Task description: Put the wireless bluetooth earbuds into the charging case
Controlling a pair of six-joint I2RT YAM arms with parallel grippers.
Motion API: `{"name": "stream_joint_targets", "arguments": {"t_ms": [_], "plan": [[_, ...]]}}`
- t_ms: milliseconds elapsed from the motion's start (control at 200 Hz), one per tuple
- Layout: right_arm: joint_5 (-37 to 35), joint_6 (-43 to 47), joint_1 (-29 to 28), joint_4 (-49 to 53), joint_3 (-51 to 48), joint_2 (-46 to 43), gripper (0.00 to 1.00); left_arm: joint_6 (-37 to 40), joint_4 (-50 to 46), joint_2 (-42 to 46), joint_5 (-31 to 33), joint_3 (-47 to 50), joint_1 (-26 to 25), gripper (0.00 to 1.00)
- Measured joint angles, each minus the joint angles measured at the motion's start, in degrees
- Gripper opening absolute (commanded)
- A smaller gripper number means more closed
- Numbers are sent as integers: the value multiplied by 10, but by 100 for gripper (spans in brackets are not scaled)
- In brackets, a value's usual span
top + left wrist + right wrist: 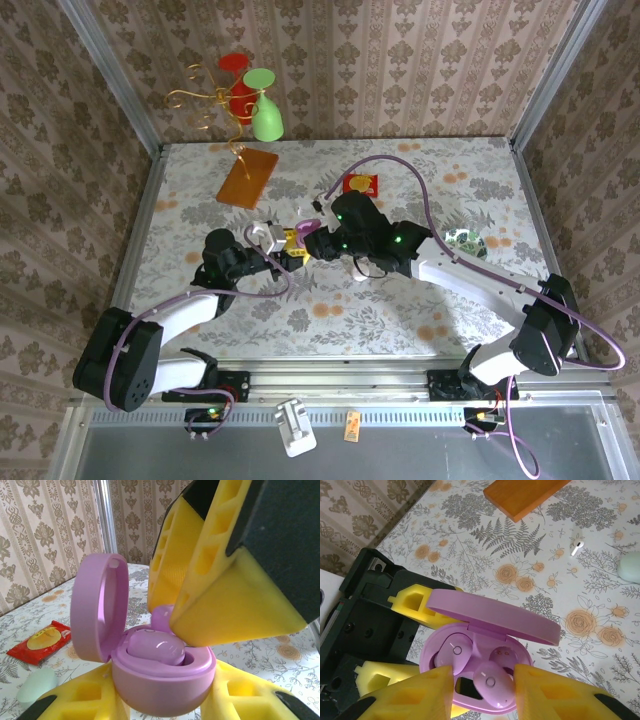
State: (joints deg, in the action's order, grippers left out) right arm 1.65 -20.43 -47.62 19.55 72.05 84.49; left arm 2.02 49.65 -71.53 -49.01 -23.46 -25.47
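My left gripper [162, 700] is shut on the base of a lilac charging case [160, 680], held above the table with its lid [95, 607] open. One lilac earbud [454, 650] sits in the left socket. A second earbud [491, 680] lies askew over the case's front, and its own socket [504, 654] shows bare contacts. My right gripper [484, 676] hangs over the case, open. Its fingers [545, 690] flank the second earbud, with a gap on the left side. From overhead both grippers meet at the case [291, 238] mid-table.
An orange board [248, 178] and a red packet [361, 184] lie behind the grippers. A mint-green oval case [631, 566] and a small white stem earbud [577, 547] rest on the tablecloth. A wire stand with red and green cups [250, 100] is at the back left.
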Motion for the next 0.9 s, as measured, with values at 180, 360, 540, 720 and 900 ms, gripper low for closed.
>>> {"name": "stream_joint_targets", "arguments": {"t_ms": [180, 360, 540, 720, 900], "plan": [[-3, -13, 4, 1, 0, 0, 38, -5, 2, 0, -2, 0, 0, 26], [-7, -17, 10, 0, -1, -4, 55, -5, 10, 0, -3, 0, 0, 26], [-9, -19, 11, -14, -24, -55, 72, -5, 14, 0, -3, 0, 0, 26], [-2, -42, 32, -29, -9, -65, 73, 3, 15, 0, -3, 0, 0, 26], [25, -85, 74, -25, 33, -9, 73, 12, 13, 0, -3, 0, 0, 26]]}}
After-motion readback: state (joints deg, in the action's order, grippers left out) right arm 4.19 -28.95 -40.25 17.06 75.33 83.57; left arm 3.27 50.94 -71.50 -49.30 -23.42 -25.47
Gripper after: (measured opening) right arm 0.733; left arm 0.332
